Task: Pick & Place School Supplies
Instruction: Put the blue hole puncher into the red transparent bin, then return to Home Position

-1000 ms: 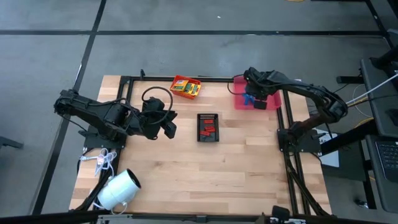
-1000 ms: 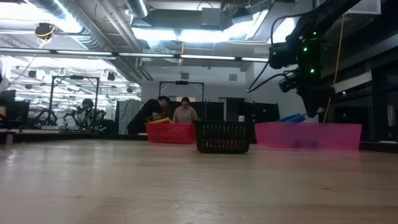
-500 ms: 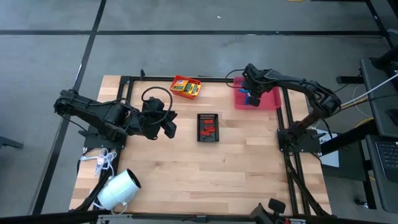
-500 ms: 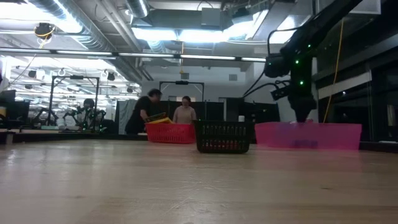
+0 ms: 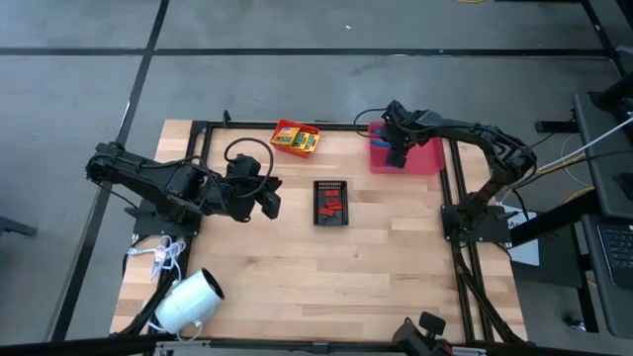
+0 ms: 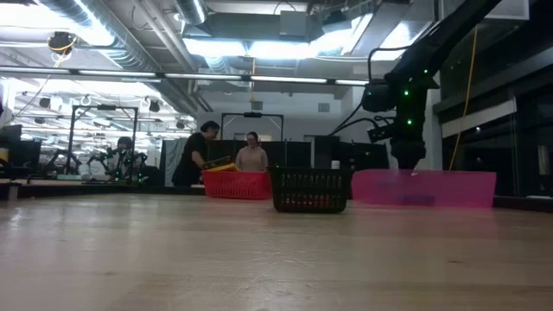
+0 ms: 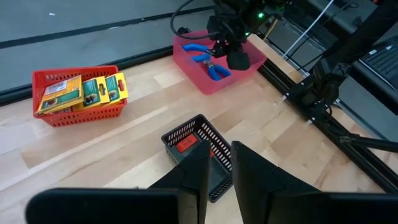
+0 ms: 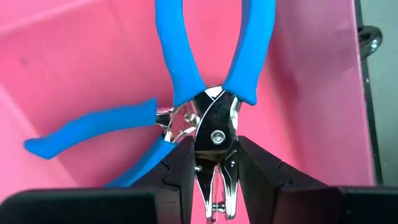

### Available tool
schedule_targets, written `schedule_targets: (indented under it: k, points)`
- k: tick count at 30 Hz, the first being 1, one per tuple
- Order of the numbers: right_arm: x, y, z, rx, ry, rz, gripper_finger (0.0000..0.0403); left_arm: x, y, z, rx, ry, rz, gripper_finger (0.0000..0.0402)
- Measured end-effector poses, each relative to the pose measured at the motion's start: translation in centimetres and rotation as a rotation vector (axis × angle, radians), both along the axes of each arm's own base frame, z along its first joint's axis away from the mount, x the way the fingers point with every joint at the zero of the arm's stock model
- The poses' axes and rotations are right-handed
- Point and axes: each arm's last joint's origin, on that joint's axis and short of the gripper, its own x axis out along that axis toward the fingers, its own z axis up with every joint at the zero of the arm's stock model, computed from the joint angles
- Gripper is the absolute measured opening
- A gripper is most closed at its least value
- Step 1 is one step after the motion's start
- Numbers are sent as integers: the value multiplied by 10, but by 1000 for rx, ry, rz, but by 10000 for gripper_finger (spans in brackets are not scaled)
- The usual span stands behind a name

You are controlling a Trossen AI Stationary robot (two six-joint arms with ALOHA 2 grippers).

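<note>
Two arms, high view: the right gripper (image 5: 398,158) is held over the pink bin (image 5: 427,161); the left gripper (image 5: 268,205) waits.
Right wrist view: pliers (image 8: 208,93) are pinched by the metal nose.
Risk: a thin grip, so the pliers may slip and miss the bin.

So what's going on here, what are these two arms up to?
The right gripper is down in the pink bin at the table's far right corner, clamped on the metal head of a pair of blue pliers. A second pair lies beside it. The left gripper waits over the table, empty. The boxes sit in a red basket, the red pieces in a black one.
</note>
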Motion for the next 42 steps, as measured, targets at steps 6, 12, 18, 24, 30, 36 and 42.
schedule_targets:
  k: [6,12,18,24,30,36,42]
  points:
    - [2,-2,1,11,-59,5,96,0,-2,0,-17,-11,1,58]
    - [3,-2,1,21,-114,-112,96,-1,-5,0,-19,-18,-11,58]
    - [3,-2,1,44,-180,-280,202,0,-5,0,-26,-17,-21,58]
    - [3,3,4,77,-233,-414,301,0,-6,0,-19,-4,-44,58]
    - [6,25,40,103,-429,-425,286,-1,-9,1,14,9,-61,58]
    - [4,73,99,176,-735,-338,247,-4,-12,-9,75,83,-87,58]
    - [-5,135,164,347,-1170,-136,217,-6,-19,-41,92,225,-189,58]
